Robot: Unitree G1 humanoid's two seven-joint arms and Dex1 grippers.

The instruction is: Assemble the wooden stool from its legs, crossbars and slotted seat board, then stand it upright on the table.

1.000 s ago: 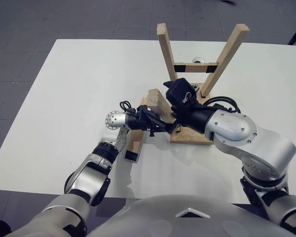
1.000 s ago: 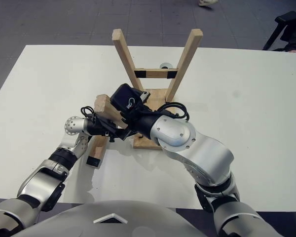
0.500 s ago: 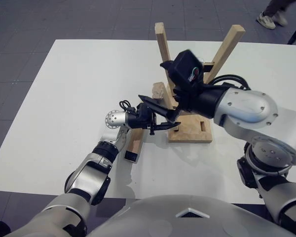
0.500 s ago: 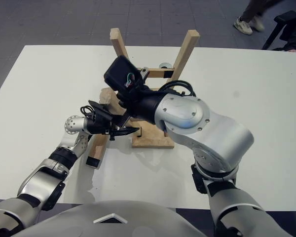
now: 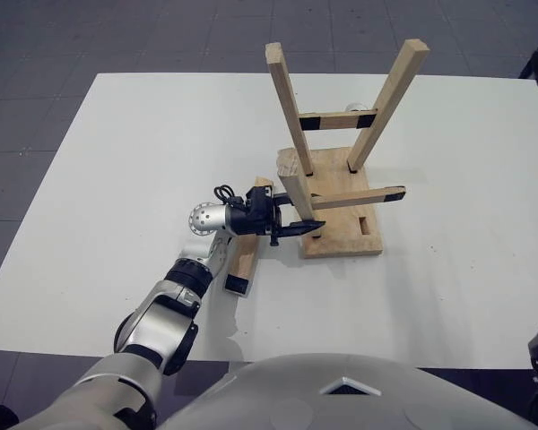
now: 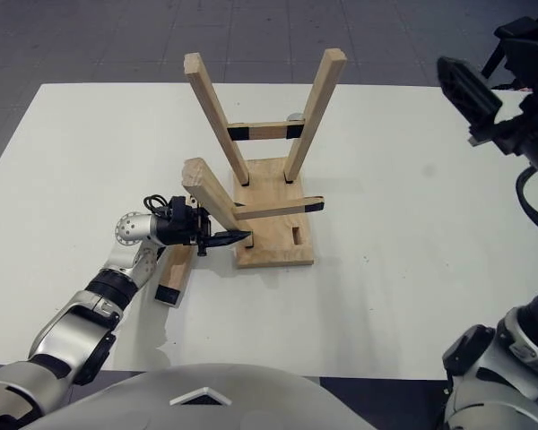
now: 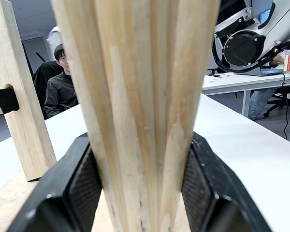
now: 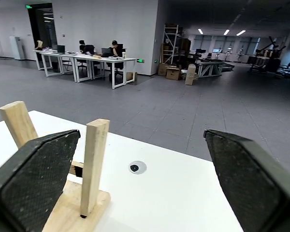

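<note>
The seat board lies flat on the white bench. Two legs stand in its far slots, joined by a crossbar. A third leg leans at the near left corner, and the left gripper is clenched around its lower part. A loose leg lies beside the board. The right gripper is raised well apart, fingers spread.

Both ends of leg in left tool cropped.
</note>
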